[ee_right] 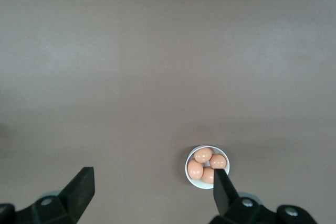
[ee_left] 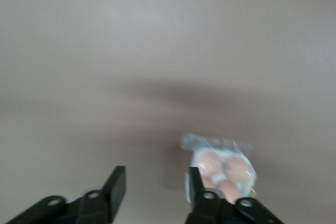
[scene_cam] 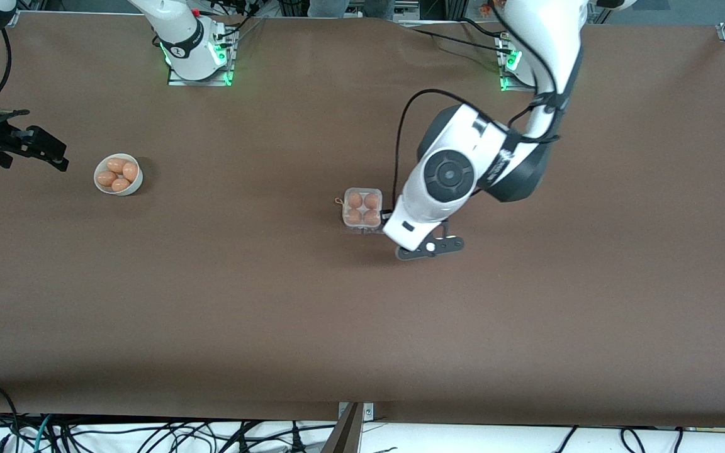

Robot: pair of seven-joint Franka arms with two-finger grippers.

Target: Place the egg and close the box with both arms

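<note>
The box (scene_cam: pixel 362 208) is a small white carton in the middle of the table, with an orange-brown egg (scene_cam: pixel 354 200) in every cup. Its clear lid shows at the edge nearer the front camera; I cannot tell whether it is down. The left arm's hand (scene_cam: pixel 422 220) is well above the table beside the box, toward the left arm's end. My left gripper (ee_left: pixel 155 187) is open and empty, and the box (ee_left: pixel 226 167) lies just outside one finger (ee_left: pixel 195 184). My right gripper (ee_right: pixel 152 187) is open and empty, waiting high near the right arm's end (scene_cam: pixel 48 151).
A round white bowl (scene_cam: pixel 138 178) with several more eggs stands toward the right arm's end of the table; it also shows in the right wrist view (ee_right: pixel 190 174). The brown table (scene_cam: pixel 362 327) is bare around the box.
</note>
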